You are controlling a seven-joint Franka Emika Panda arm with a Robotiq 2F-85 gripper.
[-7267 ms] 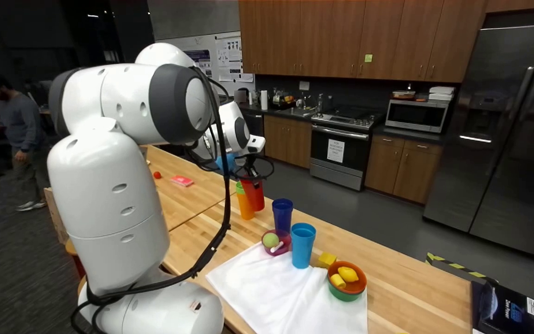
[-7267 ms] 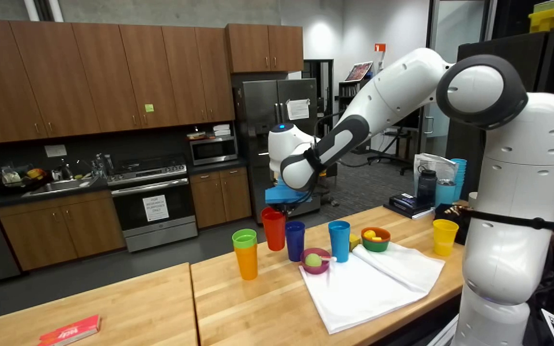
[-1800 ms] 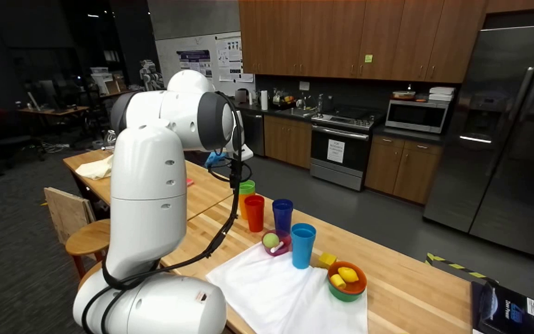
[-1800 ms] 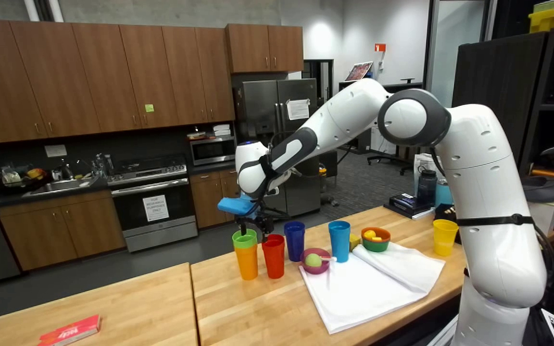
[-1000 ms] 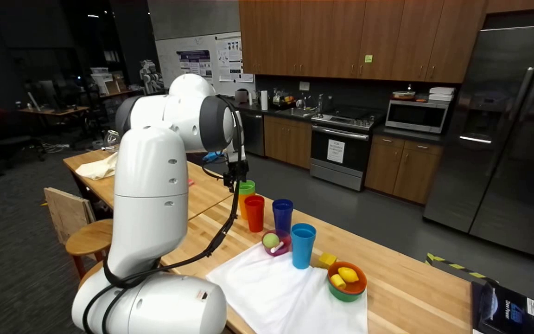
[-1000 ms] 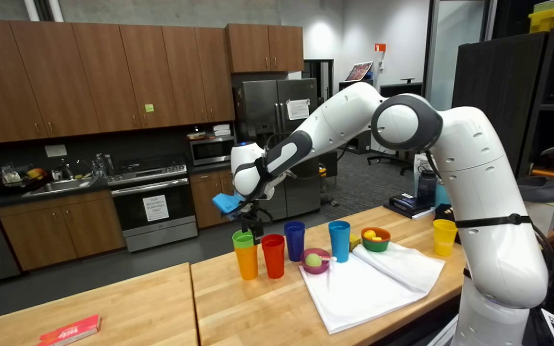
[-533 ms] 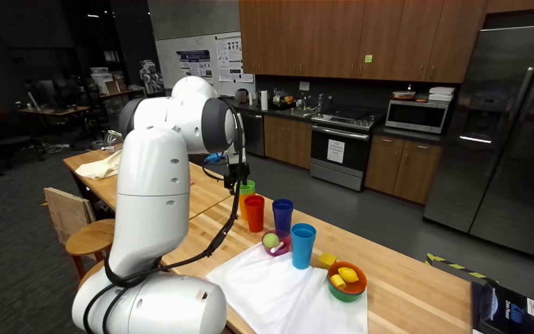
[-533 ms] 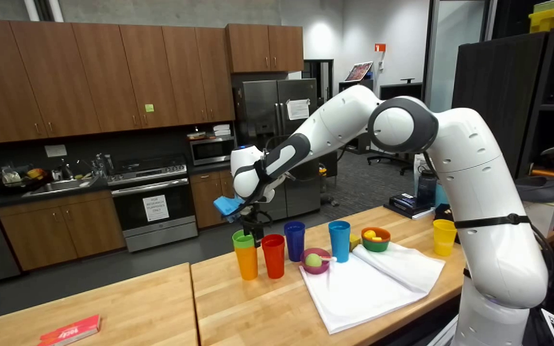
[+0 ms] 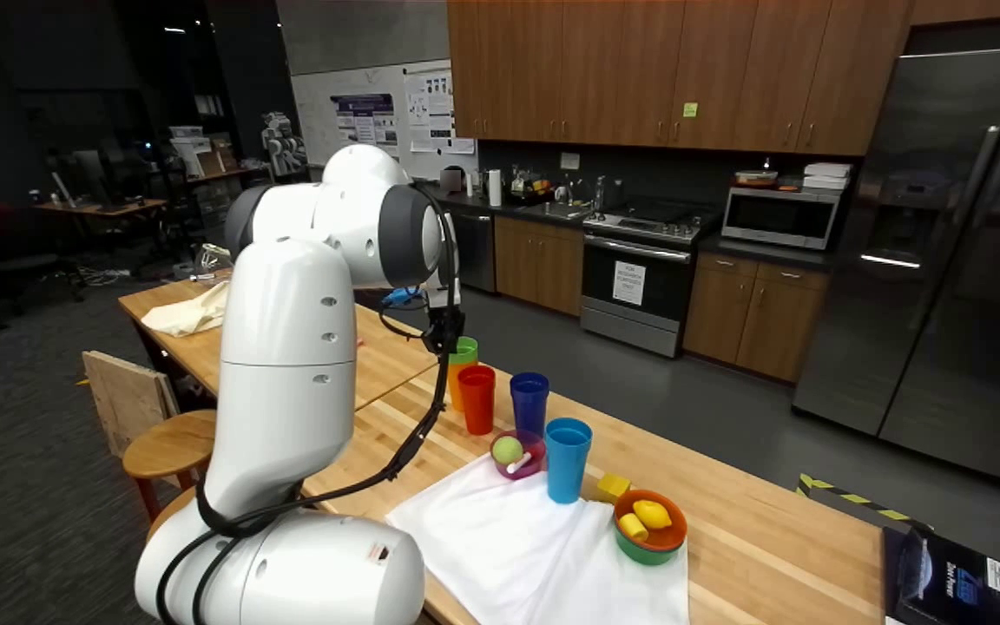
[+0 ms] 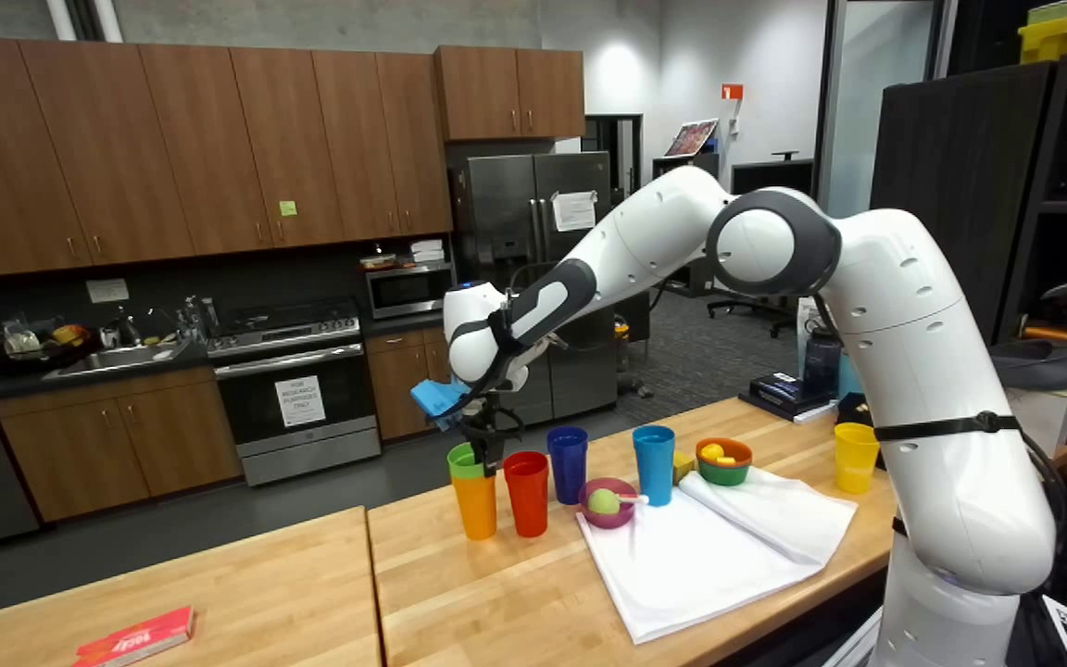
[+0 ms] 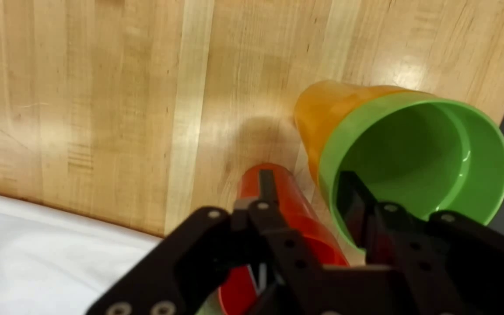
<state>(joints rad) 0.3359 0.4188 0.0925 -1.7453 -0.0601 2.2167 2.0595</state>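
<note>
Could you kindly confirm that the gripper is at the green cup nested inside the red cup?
Not the red cup: the green cup is nested inside the orange cup, as the wrist view shows. The gripper is indeed at it.

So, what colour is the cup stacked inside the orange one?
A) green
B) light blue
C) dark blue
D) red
A: the green cup sits nested in the orange cup, its top edge standing out above the orange in both exterior views.
</note>
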